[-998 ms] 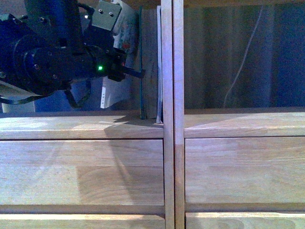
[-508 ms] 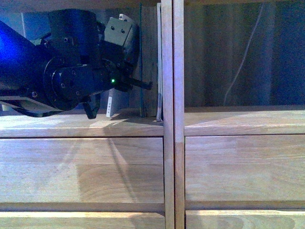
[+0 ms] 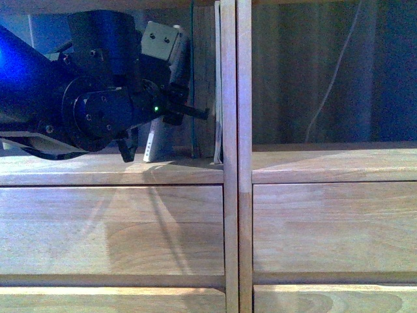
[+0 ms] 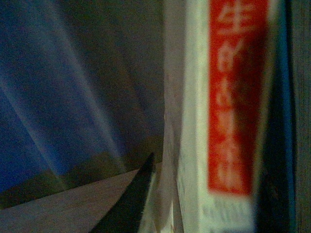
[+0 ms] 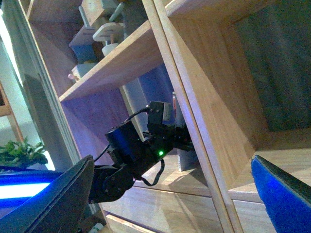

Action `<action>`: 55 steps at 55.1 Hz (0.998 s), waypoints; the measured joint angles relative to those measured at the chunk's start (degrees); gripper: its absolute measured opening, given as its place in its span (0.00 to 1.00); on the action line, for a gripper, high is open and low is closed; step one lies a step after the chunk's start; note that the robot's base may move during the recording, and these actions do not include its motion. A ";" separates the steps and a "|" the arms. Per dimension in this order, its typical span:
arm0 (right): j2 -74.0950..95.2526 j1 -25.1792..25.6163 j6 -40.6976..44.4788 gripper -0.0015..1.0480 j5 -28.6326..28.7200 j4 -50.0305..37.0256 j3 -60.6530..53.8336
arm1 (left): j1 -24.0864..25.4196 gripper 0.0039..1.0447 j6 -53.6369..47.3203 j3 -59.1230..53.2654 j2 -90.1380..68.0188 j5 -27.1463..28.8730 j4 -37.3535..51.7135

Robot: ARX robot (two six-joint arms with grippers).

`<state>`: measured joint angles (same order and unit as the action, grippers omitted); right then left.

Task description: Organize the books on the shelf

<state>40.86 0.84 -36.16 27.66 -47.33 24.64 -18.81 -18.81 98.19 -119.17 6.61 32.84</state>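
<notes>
The main risk is the floppy paperback (image 3: 150, 139) buckling or sliding flat on the shelf (image 3: 111, 168). It stands right by the left end effector (image 3: 199, 112), on the arm's side of the fingertips, and nothing braces its outer face. A push from those fingertips could also skew the teal book (image 3: 204, 65), which is just past them, and pinch the thin white book (image 3: 217, 98) against the divider (image 3: 236, 130). The left arm (image 3: 78, 111) reaches level into the compartment with its wrist rolled and its fingertips pointing at the divider. In the wrist view one dark finger (image 4: 132, 201) lies along the paperback's pale cover beside its red-and-white spine. The other finger is hidden, so I cannot tell its opening or grip. The right end effector (image 5: 172, 158) hangs back, spread wide and empty.
</notes>
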 joint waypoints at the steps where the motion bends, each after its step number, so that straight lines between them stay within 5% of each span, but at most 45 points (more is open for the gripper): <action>1: 0.00 0.00 0.00 0.93 0.00 0.00 0.00 | 0.04 0.40 0.55 -0.04 0.04 0.00 -0.35; 23: 0.00 0.00 0.00 0.93 0.00 0.00 0.00 | 0.20 0.95 5.88 -12.31 8.11 -3.93 3.82; 42: 0.00 0.00 0.00 0.93 -0.02 0.00 0.00 | 0.66 0.93 12.26 -34.60 26.36 -6.78 10.69; 55: 0.00 0.00 0.00 0.93 -0.02 0.00 0.00 | 3.15 0.93 18.40 -51.63 45.94 -12.46 6.82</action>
<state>40.86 0.84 -36.16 27.64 -47.33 24.64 -15.66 -0.40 46.57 -73.23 -5.85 39.66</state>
